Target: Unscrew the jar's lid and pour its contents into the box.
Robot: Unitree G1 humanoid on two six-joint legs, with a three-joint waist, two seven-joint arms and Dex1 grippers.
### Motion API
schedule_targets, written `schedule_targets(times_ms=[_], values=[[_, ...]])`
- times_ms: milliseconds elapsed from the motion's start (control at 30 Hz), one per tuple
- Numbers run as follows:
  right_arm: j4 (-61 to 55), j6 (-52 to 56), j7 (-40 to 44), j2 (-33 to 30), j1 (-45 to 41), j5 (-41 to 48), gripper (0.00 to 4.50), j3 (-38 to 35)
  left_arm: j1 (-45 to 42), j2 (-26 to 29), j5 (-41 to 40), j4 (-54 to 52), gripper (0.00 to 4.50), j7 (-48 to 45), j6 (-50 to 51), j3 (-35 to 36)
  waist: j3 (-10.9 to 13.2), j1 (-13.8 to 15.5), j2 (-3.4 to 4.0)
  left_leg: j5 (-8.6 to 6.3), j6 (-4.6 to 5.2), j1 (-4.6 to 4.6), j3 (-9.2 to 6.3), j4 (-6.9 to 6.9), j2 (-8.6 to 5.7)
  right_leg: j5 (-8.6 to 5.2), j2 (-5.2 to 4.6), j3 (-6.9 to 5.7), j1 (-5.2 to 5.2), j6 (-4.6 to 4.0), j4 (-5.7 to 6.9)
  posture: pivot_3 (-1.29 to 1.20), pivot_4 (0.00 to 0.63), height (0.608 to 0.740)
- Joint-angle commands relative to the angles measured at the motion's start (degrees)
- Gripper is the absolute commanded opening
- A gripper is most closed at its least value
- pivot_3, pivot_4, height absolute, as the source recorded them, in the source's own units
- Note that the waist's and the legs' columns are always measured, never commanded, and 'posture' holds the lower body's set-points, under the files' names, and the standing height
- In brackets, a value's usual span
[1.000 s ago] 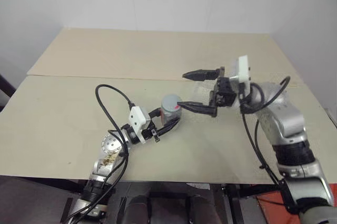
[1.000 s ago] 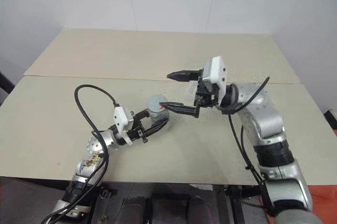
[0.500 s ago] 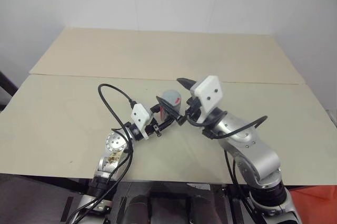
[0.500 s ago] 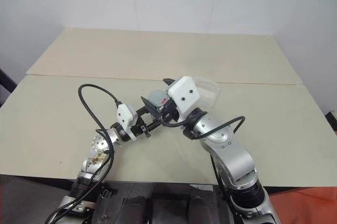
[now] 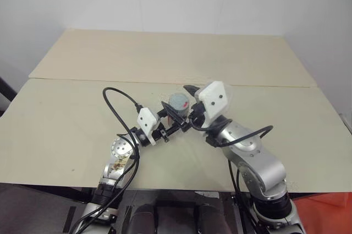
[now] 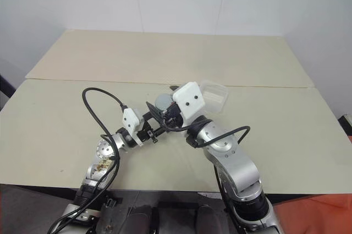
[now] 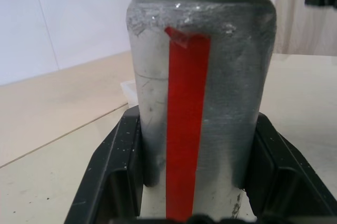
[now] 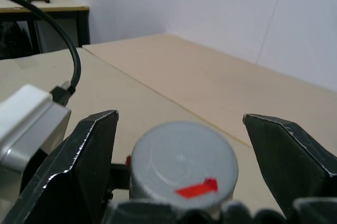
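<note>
while the left gripper [image 7: 184, 203] stays clamped on the jar [image 7: 200, 103], holding it upright above the table [image 5: 82, 69], the right gripper [image 8: 181, 155] has its fingers [image 8: 84, 150] spread wide, one each side of the lid [image 8: 181, 163], not touching it. the box [image 6: 214, 97] sits just behind the right gripper.

lid [image 8: 183, 162] on jar [image 7: 202, 97]; box [image 6: 214, 97] right, behind.
</note>
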Motion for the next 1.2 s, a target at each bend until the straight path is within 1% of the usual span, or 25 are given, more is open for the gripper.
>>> schedule_targets(times_ms=[33,333,433,533,767,867,967,1100,1200], values=[[-1.4,0.5,-0.1,0.7,-0.1,0.4,4.43,-0.9,-1.1,-0.3,0.1,-1.3,2.09,0.5,-2.0,0.4,0.0,-0.1,0.0,0.0,0.0,0.0,0.0,0.0,0.0,0.0,0.0,0.0,0.0,0.0,0.0,0.0,0.15,0.74],[-1.0,0.2,-0.7,1.9,0.8,-0.4,4.43,-1.1,-0.9,-0.5,-0.1,-1.3,2.09,0.4,-2.0,0.0,0.0,-0.3,0.0,0.0,0.0,0.0,-0.01,-0.01,0.0,0.0,0.0,0.0,0.0,0.0,0.0,0.0,0.15,0.74],[-0.9,0.2,-1.1,2.5,0.8,-0.6,3.81,-1.4,-1.0,-0.4,-0.3,-1.3,2.09,0.2,-1.7,0.0,0.0,-0.4,0.0,0.0,0.0,0.0,-0.01,-0.01,0.0,0.0,0.0,0.0,0.0,0.0,0.0,0.0,0.15,0.74],[-1.0,-0.1,-1.2,2.6,1.1,-1.2,2.81,-1.4,-1.0,-0.3,-0.3,-1.0,2.09,0.0,-1.6,-0.1,0.0,-0.5,0.0,0.0,0.0,0.0,-0.01,-0.01,0.0,0.0,0.01,0.0,0.0,0.0,0.0,0.0,0.15,0.74],[-0.5,-0.7,-0.1,2.3,1.4,-0.8,2.78,-1.7,-0.8,0.2,-0.3,-0.7,2.09,-0.9,-1.9,-0.4,0.0,-0.5,0.0,0.0,0.0,0.0,-0.02,-0.01,0.01,0.0,0.01,-0.01,-0.01,0.01,0.0,0.0,0.15,0.74],[0.7,-3.0,4.3,0.7,1.3,1.5,2.78,-2.6,-0.6,0.6,-1.2,-1.4,2.09,-2.2,-1.8,-0.4,0.0,-0.5,0.0,0.0,0.0,0.0,-0.01,-0.01,0.01,0.0,0.01,0.0,0.0,0.01,-0.01,0.0,0.15,0.74],[3.2,-6.1,10.6,-1.7,0.7,4.8,2.78,-4.6,-0.3,1.2,-2.7,-2.3,2.09,-4.1,-1.3,-0.2,0.0,-0.5,0.0,0.0,0.0,0.0,-0.01,-0.01,0.0,0.0,0.0,-0.01,0.02,0.01,-0.03,0.0,0.15,0.74],[9.2,-9.3,22.4,-5.5,-3.0,10.9,2.78,-7.6,0.3,2.1,-4.7,-3.9,2.09,-6.7,-0.6,-0.2,0.0,-0.6,0.0,0.0,0.0,0.0,-0.02,-0.01,0.02,0.0,0.01,-0.01,0.02,0.01,-0.03,0.0,0.15,0.74],[16.6,-12.4,33.3,-9.4,-7.8,13.4,2.78,-7.9,0.8,2.5,-5.8,-5.2,2.09,-8.0,0.0,-0.3,0.0,-0.7,0.0,0.0,0.0,0.01,-0.02,-0.02,0.04,0.0,0.04,0.0,0.01,0.0,-0.02,0.0,0.15,0.74]])
